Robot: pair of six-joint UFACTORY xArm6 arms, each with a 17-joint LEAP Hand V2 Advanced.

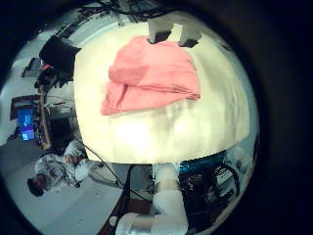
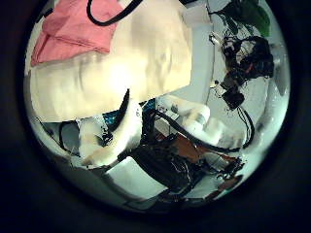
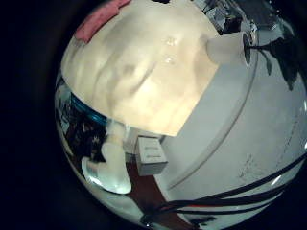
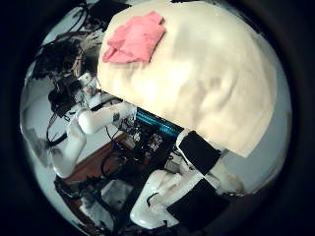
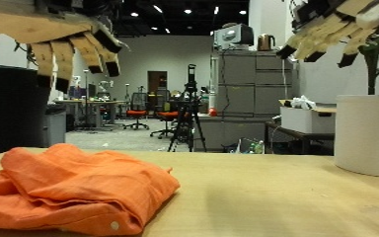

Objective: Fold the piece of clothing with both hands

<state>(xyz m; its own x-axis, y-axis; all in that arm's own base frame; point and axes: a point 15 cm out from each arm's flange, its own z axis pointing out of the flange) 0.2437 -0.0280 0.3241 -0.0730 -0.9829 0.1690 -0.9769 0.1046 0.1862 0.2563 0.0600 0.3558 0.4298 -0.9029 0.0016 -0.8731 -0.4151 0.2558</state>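
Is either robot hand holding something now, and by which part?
Nothing is held. Both robot hands, left and right, hang open, only the left above the crumpled orange cloth garment.

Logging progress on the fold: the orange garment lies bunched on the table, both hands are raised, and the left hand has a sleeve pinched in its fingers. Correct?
Not quite. The left hand holds nothing: in the outside view its fingers hang loose and apart, well above the orange garment. The rest stands: the garment lies bunched on the table, and the right hand is raised too.
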